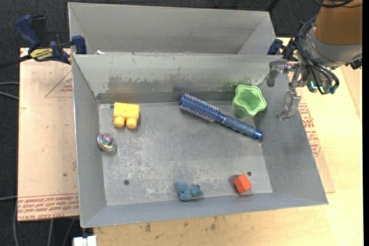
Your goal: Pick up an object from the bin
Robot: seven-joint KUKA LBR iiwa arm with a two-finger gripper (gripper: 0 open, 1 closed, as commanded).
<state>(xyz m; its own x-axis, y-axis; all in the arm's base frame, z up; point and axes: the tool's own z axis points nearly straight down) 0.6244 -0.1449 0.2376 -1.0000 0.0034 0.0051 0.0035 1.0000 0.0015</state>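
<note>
My gripper [281,92] hangs over the bin's right wall, above the floor, open with nothing between its fingers. Just left of it a green flower-shaped cup [249,101] stands upright in the back right corner. A blue hairbrush [218,116] lies slantwise beside the cup, its bristled head toward the back wall and its handle pointing to the right.
A yellow block [126,114] lies at the back left with a small shiny ball [106,143] in front of it. Near the front edge rest a small blue lump [189,191] and an orange cube [242,184]. The arm with its orange cover stands above the right rim.
</note>
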